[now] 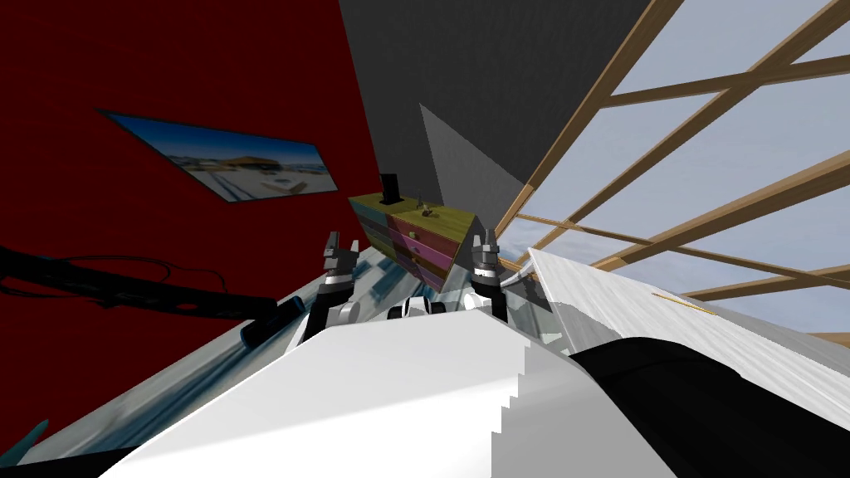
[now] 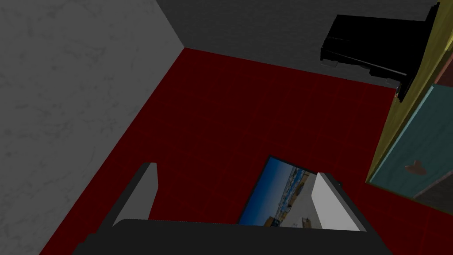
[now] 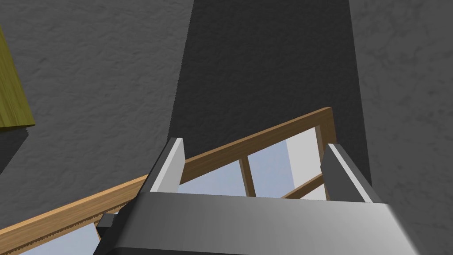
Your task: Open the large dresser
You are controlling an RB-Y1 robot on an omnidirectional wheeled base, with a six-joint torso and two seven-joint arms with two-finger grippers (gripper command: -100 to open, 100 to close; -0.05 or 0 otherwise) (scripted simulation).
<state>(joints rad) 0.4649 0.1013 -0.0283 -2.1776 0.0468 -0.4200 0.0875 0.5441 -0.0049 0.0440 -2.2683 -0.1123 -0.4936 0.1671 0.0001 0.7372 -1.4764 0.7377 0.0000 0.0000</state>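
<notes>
The large dresser (image 1: 415, 236) stands ahead against the dark grey wall, its top yellow-green and its drawer fronts magenta and teal. A black block (image 1: 389, 189) stands near the back edge of the top, with a small item I cannot make out beside it. The left claw (image 1: 341, 253) is raised with its fingers spread, holding nothing; a teal drawer front with a small knob (image 2: 414, 167) lies off to its side. The right claw (image 1: 485, 249) is also spread and touches nothing. A landscape picture (image 1: 241, 166) hangs on the red wall, and a wooden window frame (image 1: 664, 166) is to the right.
</notes>
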